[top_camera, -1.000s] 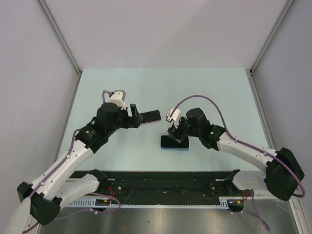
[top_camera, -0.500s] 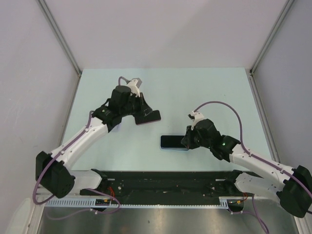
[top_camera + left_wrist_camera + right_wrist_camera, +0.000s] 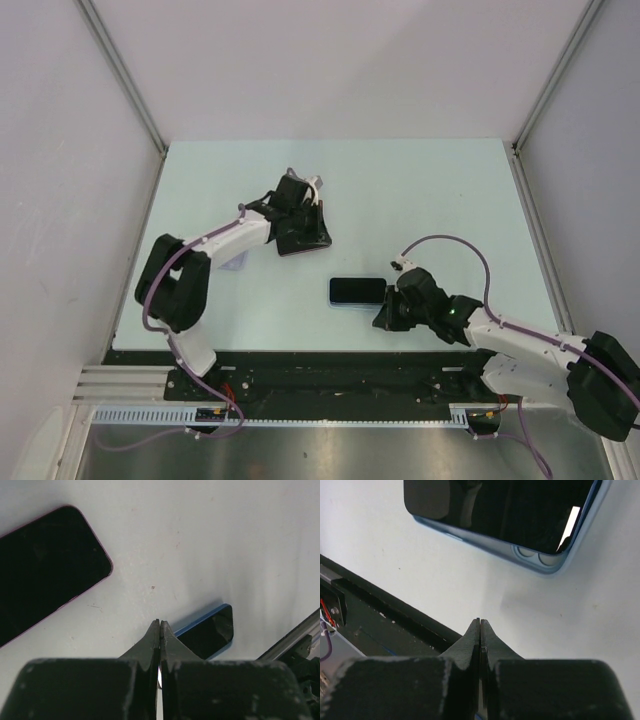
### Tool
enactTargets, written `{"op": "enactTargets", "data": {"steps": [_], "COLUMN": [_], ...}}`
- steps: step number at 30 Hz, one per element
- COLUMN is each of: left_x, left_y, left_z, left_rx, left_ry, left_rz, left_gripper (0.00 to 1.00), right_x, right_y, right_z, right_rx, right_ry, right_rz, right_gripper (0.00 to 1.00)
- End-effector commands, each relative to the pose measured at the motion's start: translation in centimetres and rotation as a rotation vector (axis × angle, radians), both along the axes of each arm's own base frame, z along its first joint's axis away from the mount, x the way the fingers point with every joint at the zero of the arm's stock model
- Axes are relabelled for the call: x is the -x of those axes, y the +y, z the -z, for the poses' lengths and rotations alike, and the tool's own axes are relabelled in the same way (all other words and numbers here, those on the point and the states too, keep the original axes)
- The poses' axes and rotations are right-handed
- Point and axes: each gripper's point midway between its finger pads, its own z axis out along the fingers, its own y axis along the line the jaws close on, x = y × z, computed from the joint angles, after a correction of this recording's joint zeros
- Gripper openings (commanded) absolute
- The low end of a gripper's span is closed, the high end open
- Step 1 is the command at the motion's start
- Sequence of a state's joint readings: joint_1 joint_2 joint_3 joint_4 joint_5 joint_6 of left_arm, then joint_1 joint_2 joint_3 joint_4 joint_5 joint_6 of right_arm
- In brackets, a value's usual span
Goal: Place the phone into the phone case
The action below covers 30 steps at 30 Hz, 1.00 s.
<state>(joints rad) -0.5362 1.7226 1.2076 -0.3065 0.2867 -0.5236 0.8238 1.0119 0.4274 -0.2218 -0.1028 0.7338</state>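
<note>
The phone (image 3: 358, 290) lies flat mid-table, glossy black face up with a blue rim; it also shows in the wrist views (image 3: 207, 635) (image 3: 505, 510). Farther back left lies a flat dark slab with a thin pink rim, which I take for a second phone. My left gripper (image 3: 303, 222) (image 3: 160, 622) hovers shut and empty over the second phone's near side. At the phone's near right corner, my right gripper (image 3: 382, 318) (image 3: 480, 621) is shut on nothing, pointing at bare table.
The black rail (image 3: 340, 365) (image 3: 370, 620) runs along the table's near edge, just below the right gripper. Grey walls (image 3: 80, 150) close in the pale green tabletop (image 3: 430, 190) on three sides.
Both grippers have shut. The left one came down and its arm swung right. The right arm drew back from over the phone.
</note>
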Motion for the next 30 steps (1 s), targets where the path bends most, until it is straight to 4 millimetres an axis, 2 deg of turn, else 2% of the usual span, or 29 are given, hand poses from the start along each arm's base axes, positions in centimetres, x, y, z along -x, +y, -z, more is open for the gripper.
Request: {"op": "enactTargets", "data": {"steps": [1, 2, 6, 11, 15, 17, 20, 21, 23, 24, 28, 30], "left_x": [-0.4, -0.2, 0.6, 1.7, 3.3, 4.0, 4.8, 5.5, 5.8, 6.5, 7.9, 8.7], "left_y": [-1.5, -1.5, -1.5, -2.3, -1.9, -1.6, -0.5, 0.2, 0.6, 0.8, 0.3, -0.2], "left_z": [-0.3, 0.8, 2.7, 4.4, 5.9, 6.1, 6.9, 7.8, 8.0, 8.7, 9.0, 8.7], "left_rx": [-0.007, -0.031, -0.082, -0.124, -0.179, -0.195, -0.219, -0.236, -0.238, -0.239, -0.193, -0.161], "left_ry": [0.001, 0.019, 0.056, 0.078, 0.119, 0.116, 0.120, 0.136, 0.132, 0.154, 0.182, 0.187], "left_rz": [0.054, 0.058, 0.080, 0.111, 0.111, 0.105, 0.081, 0.073, 0.059, 0.059, 0.075, 0.088], "left_gripper": [0.00, 0.00, 0.00, 0.00, 0.00, 0.00, 0.00, 0.00, 0.00, 0.00, 0.00, 0.00], "right_x": [-0.4, -0.4, -0.5, -1.2, -2.8, -3.3, -4.2, -4.8, -5.4, -5.6, -8.0, -8.4], "right_y": [1.1, 1.0, 0.4, -0.4, -1.7, -1.8, -2.5, -2.9, -3.1, -3.0, -2.8, -2.5], "right_z": [-0.3, 0.0, 1.5, 2.4, 2.8, 2.7, 2.9, 3.0, 3.1, 3.2, 2.5, 2.6], "right_rx": [-0.046, -0.039, 0.008, 0.043, 0.086, 0.081, 0.102, 0.113, 0.110, 0.105, 0.047, 0.029], "right_ry": [-0.006, -0.004, 0.012, -0.014, -0.067, -0.078, -0.099, -0.109, -0.114, -0.113, -0.147, -0.146], "right_rz": [0.039, 0.046, 0.083, 0.132, 0.206, 0.218, 0.251, 0.274, 0.286, 0.282, 0.313, 0.303], "right_gripper": [0.00, 0.00, 0.00, 0.00, 0.00, 0.00, 0.00, 0.00, 0.00, 0.00, 0.00, 0.00]}}
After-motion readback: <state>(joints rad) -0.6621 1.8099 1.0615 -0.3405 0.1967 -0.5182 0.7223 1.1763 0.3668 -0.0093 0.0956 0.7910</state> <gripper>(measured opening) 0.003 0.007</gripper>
